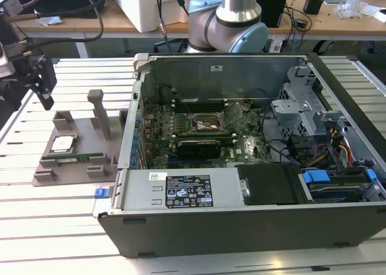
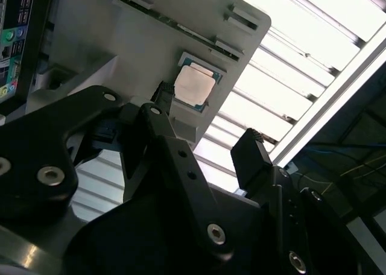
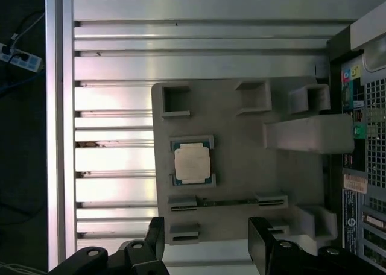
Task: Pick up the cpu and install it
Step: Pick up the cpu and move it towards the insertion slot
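The cpu (image 1: 62, 143) (image 2: 193, 87) (image 3: 192, 163) is a small square chip with a pale metal top. It lies flat in a recess of the grey holder block (image 1: 81, 166) (image 3: 241, 160) on the slatted table. In the exterior view my gripper (image 1: 43, 88) hangs in the air above the holder's far corner on the exterior view's left, apart from the chip. In both wrist views the gripper (image 3: 208, 230) (image 2: 208, 118) is open, its two black fingers spread wide with nothing between them.
An open computer case (image 1: 241, 227) lies on the exterior view's right of the holder, with the motherboard socket (image 1: 208, 125) exposed inside. A green memory stick (image 1: 75, 158) (image 3: 223, 201) sits in the holder beside the chip. A tall grey post (image 1: 99, 112) rises from the holder.
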{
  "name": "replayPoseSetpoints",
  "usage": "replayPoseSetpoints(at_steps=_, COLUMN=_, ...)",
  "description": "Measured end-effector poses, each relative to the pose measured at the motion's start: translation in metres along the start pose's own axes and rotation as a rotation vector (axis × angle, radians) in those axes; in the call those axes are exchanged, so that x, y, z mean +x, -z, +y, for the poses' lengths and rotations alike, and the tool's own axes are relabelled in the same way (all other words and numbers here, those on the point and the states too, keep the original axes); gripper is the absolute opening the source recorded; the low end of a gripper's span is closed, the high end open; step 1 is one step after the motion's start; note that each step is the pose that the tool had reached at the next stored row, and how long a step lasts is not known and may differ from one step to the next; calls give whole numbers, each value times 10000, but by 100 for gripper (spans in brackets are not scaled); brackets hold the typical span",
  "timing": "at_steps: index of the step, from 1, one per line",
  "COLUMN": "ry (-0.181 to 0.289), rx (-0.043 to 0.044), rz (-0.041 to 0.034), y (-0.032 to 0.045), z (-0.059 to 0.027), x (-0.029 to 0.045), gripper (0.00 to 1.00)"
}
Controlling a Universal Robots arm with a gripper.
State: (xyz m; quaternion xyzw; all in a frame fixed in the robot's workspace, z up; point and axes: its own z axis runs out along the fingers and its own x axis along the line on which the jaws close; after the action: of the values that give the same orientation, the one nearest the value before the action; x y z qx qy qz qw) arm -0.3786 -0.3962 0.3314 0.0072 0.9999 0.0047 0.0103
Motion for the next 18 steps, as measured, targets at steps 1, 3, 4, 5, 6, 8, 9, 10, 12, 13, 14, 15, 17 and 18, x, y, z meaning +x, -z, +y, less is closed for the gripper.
replayPoseSetpoints(at_steps=1, ry=0, rx=0, rz=0, y=-14, z=0, x=0, gripper=66)
replayPoseSetpoints(at_steps=3, ry=0, rx=-1, rz=-1, y=-36, z=0, x=-1, gripper=66)
replayPoseSetpoints(at_steps=4, ry=0, rx=-1, rz=-2, y=-44, z=0, x=-1, gripper=66)
replayPoseSetpoints(at_steps=5, ry=0, rx=-1, rz=-1, y=-57, z=-1, x=-2, gripper=66)
replayPoseSetpoints(at_steps=6, ry=0, rx=-1, rz=-1, y=-65, z=0, x=-2, gripper=66)
replayPoseSetpoints(at_steps=8, ry=0, rx=0, rz=-1, y=-84, z=-1, x=-2, gripper=66)
replayPoseSetpoints(at_steps=9, ry=0, rx=-1, rz=-1, y=-91, z=-1, x=-2, gripper=66)
replayPoseSetpoints(at_steps=10, ry=0, rx=-1, rz=-1, y=-99, z=-1, x=-2, gripper=66)
replayPoseSetpoints(at_steps=12, ry=0, rx=-1, rz=-1, y=-118, z=-1, x=-3, gripper=66)
replayPoseSetpoints(at_steps=13, ry=0, rx=-1, rz=-1, y=-126, z=-1, x=-3, gripper=66)
replayPoseSetpoints(at_steps=14, ry=0, rx=-1, rz=-1, y=-134, z=-1, x=-3, gripper=66)
replayPoseSetpoints(at_steps=15, ry=0, rx=-1, rz=-1, y=-145, z=-1, x=-3, gripper=66)
replayPoseSetpoints(at_steps=17, ry=0, rx=0, rz=-1, y=-164, z=-1, x=-3, gripper=66)
replayPoseSetpoints(at_steps=18, ry=0, rx=0, rz=-1, y=-174, z=-2, x=-3, gripper=66)
